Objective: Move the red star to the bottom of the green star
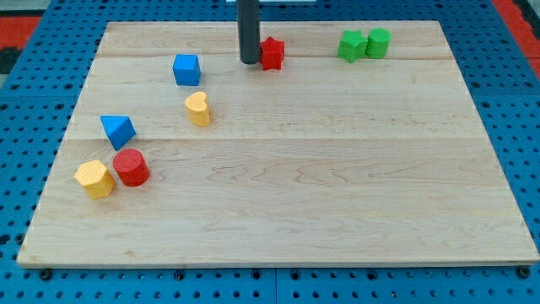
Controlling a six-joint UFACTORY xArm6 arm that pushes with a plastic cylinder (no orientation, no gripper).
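Near the table [278,219] left edge: yellow block [94,179] touching red cylinder [131,167], blue triangle [117,130] above. Further right, yellow heart [197,109], blue cube [186,69]. By the top edge, tip [250,61] touching red star [272,53] on its left. No jaws here, just a rod. Toward the top right corner, green star [352,46] touching green cylinder [378,42].

The straight dark rod [249,29] is cut off by the view's top edge, so its upper part does not show. It covers the left edge of the small red star-shaped block [272,53], and whether my tip [250,62] touches that block cannot be told.
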